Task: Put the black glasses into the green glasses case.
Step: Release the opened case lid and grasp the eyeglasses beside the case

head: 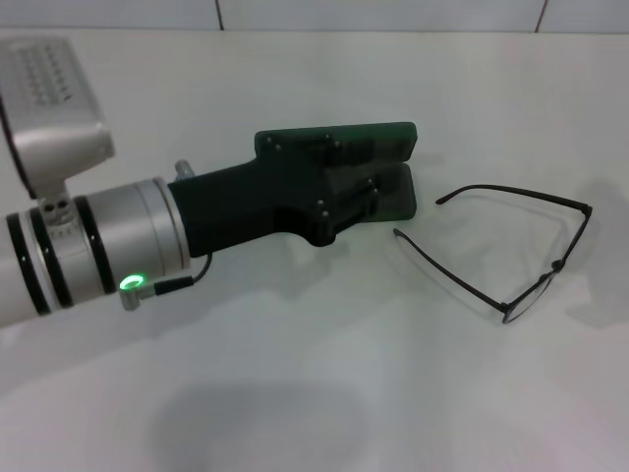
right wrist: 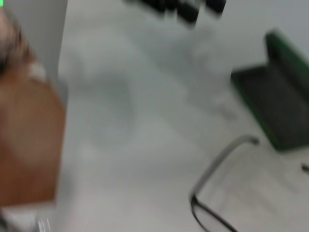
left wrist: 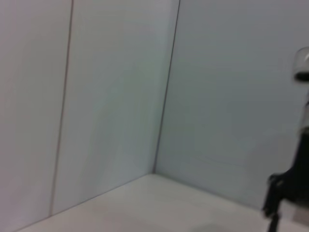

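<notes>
Left claw [head: 339, 202] reaches in from the left over the green glasses case [head: 398, 162] and covers most of it; only the case's right end and the long back edge of its lid show past the black housing. Its fingers are part open. The case stands open (dark lining visible in the right wrist view) at centre of the white counter [head: 295, 374]. The black glasses [head: 526, 246] lie unfolded just right of the case, temple tips pointing left toward it, apart from it. Right claw shows at the right edge of the left wrist view.
</notes>
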Robot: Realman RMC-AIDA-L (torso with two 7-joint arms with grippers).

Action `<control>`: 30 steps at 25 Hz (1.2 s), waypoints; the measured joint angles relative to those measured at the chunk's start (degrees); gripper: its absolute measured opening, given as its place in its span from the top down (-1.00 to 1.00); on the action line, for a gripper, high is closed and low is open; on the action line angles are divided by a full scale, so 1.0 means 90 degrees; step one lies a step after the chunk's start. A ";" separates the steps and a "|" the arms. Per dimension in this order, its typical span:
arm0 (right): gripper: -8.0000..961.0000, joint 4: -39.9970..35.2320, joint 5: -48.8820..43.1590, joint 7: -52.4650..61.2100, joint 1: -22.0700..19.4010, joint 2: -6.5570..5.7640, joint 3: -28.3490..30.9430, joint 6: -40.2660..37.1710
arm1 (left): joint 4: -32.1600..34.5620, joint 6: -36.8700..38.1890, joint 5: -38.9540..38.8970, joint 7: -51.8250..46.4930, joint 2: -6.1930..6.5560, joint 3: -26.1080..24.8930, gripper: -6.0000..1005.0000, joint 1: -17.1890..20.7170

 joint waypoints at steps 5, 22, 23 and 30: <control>-0.19 -0.0064 -0.1101 -0.0394 0.0785 0.0262 -0.0435 0.0088 | -0.1000 0.0694 -0.0968 0.0791 0.0000 -0.0254 0.22 0.0011; -0.18 -0.0002 -0.3010 -0.1426 0.1722 0.1326 -0.2993 0.1206 | -0.4994 0.2880 -0.2906 0.4058 -0.0043 -0.0425 0.22 -0.0486; -0.17 -0.0010 -0.3012 -0.1428 0.1731 0.1340 -0.3088 0.1221 | -0.5100 0.2938 -0.2945 0.4125 -0.0043 -0.0422 0.22 -0.0517; -0.17 0.0022 -0.3002 -0.1406 0.1729 0.1389 -0.3666 0.1659 | -0.5604 0.3080 -0.3058 0.4267 -0.0038 -0.0423 0.22 -0.0841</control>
